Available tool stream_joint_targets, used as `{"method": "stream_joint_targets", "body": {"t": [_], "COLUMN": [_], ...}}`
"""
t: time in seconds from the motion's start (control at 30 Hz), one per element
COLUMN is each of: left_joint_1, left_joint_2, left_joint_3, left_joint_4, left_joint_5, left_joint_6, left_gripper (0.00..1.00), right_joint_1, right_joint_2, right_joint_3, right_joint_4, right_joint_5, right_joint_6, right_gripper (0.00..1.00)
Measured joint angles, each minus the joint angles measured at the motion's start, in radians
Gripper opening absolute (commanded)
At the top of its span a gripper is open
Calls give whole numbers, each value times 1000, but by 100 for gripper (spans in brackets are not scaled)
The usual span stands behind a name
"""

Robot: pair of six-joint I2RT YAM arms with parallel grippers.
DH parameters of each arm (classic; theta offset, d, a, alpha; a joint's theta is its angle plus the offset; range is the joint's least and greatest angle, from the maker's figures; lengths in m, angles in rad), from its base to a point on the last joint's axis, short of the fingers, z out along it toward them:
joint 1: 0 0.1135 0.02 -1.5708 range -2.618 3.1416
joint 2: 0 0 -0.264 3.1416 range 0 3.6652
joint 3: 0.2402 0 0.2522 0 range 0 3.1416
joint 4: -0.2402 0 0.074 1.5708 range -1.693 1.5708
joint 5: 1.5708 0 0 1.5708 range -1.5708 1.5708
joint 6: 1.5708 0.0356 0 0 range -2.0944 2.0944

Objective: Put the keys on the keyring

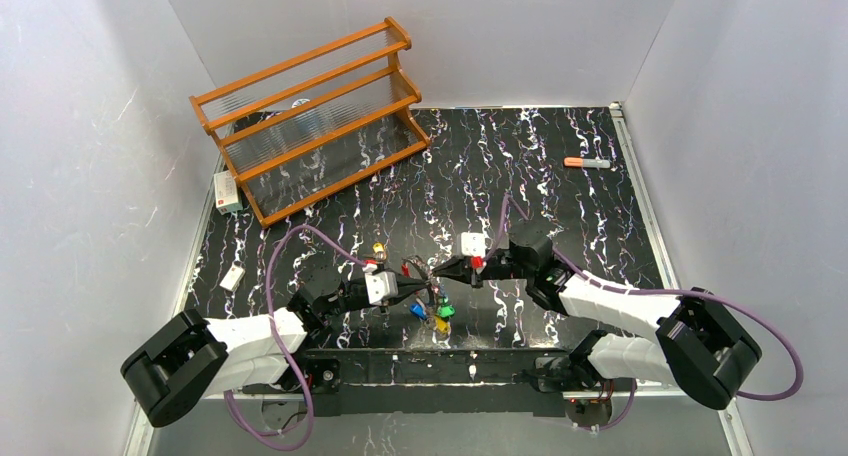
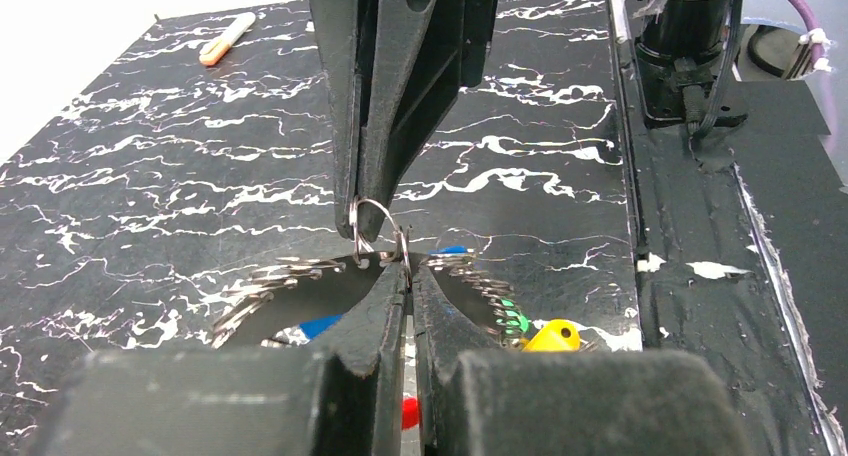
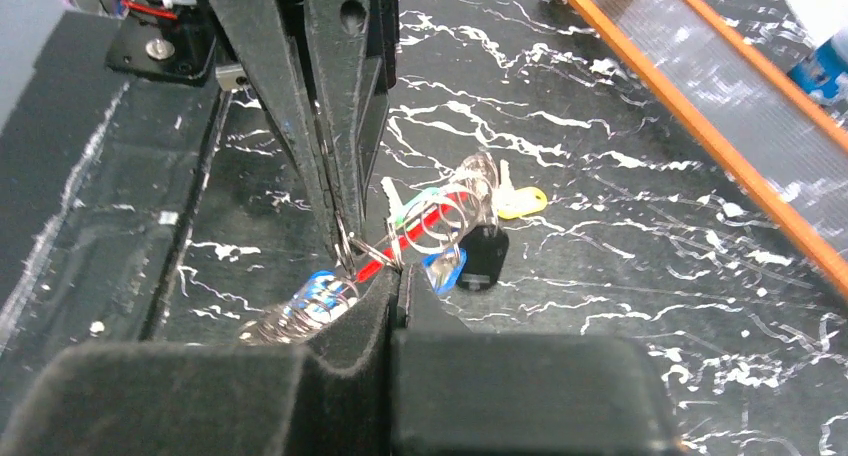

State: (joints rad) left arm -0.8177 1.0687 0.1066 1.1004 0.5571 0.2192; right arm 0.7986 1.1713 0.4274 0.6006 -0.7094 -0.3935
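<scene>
The keyring (image 1: pixel 430 301) lies near the table's front middle, fringed with small silver rings and blue, green and yellow tags; its red arc (image 3: pixel 412 234) shows in the right wrist view. My left gripper (image 2: pixel 408 268) is shut, its tips pinching a small silver ring (image 2: pixel 378 221) of the keyring. Opposite it, my right gripper (image 3: pixel 397 274) is shut on the same wire cluster, tip to tip with the left. Keys (image 2: pixel 553 334) with a yellow head and a blue one (image 3: pixel 445 266) hang beside the tips. A yellow-headed key (image 1: pixel 378 249) lies just behind.
An orange wooden rack (image 1: pixel 315 116) stands at the back left, with a white box (image 1: pixel 228 191) beside it. An orange-capped marker (image 1: pixel 587 162) lies at the back right. A small white piece (image 1: pixel 232 278) sits at the left edge.
</scene>
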Motion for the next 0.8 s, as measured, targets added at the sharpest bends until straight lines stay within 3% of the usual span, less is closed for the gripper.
{"method": "stream_joint_targets", "body": {"t": [0.43, 0.77, 0.8], "left_joint_1": [0, 6, 6], "left_joint_2": [-50, -41, -35], "left_joint_3": [-11, -13, -13], "left_joint_4": [-8, -69, -76], "left_joint_5": [-41, -105, -109], "left_joint_6": [46, 129, 129], "left_gripper": [0, 0, 0], "right_joint_1": [2, -15, -23], "right_joint_2": [29, 248, 266], "right_joint_3": [42, 232, 236], "right_joint_4": [-17, -197, -204], "right_joint_5": [98, 131, 127], "right_joint_6": [353, 684, 715], "right_gripper": [1, 1, 5]}}
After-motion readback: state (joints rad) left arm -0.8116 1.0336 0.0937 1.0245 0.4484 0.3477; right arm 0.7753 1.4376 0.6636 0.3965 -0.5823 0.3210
